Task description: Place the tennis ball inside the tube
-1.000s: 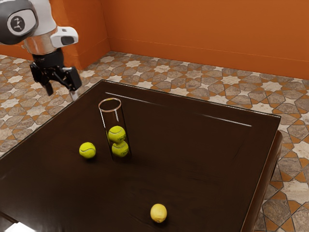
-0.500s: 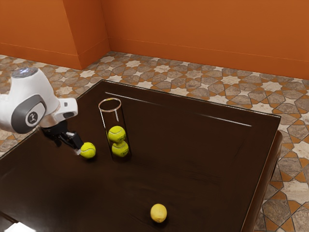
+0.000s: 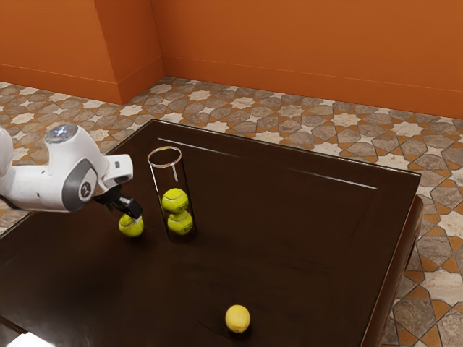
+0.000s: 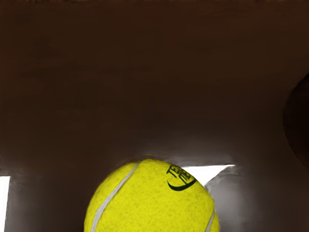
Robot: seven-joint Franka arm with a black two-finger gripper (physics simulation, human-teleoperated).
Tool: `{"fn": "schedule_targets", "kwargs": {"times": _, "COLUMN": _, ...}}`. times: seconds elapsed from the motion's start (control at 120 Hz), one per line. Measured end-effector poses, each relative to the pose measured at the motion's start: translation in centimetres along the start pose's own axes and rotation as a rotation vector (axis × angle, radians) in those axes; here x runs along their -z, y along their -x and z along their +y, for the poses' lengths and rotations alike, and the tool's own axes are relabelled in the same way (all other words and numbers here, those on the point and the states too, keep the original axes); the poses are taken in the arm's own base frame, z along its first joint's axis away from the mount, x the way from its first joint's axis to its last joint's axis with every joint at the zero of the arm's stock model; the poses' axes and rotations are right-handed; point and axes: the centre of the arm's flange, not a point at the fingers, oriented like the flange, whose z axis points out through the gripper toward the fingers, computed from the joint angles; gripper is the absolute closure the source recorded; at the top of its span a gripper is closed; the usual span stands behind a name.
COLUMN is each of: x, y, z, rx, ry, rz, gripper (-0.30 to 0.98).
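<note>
Fuzzy yellow-green tennis ball (image 3: 130,229) on the glossy dark-brown tabletop (image 3: 304,238), with the black tool (image 3: 132,218) right at it.
Whether the tool is open or gripping, I cannot tell. Best to centre on the ball's widest part, squeeze evenly, and confirm the hold before lifting straight up, well above the rim. Being round, the ball has no long axis and points nowhere; its black print and pale seams face the wrist camera. In the exterior view it sits at nine o'clock from the base of the clear, upright cylindrical tube (image 3: 166,173), two balls (image 3: 177,211) stacked inside; a yellow lemon (image 3: 237,319) lies toward five.
</note>
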Motion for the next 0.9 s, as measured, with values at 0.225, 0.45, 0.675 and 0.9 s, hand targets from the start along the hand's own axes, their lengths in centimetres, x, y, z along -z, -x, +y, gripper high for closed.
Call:
{"fn": "schedule_targets", "kwargs": {"times": 0.225, "x": -3.2, "y": -1.0, "z": -0.6, "rx": -0.032, "ry": 0.004, "rz": -0.007, "gripper": 0.00}}
{"fn": "schedule_targets", "kwargs": {"times": 0.45, "x": -5.7, "y": -0.4, "z": -0.6, "rx": -0.043, "ry": 0.031, "rz": -0.032, "gripper": 0.00}}
{"fn": "schedule_targets", "kwargs": {"times": 0.675, "x": -6.1, "y": -0.3, "z": -1.1, "rx": -0.046, "ry": 0.039, "rz": -0.033, "gripper": 0.13}}
{"fn": "schedule_targets", "kwargs": {"times": 0.9, "x": -6.1, "y": -0.1, "z": -1.6, "rx": -0.041, "ry": 0.038, "rz": -0.032, "gripper": 0.25}}
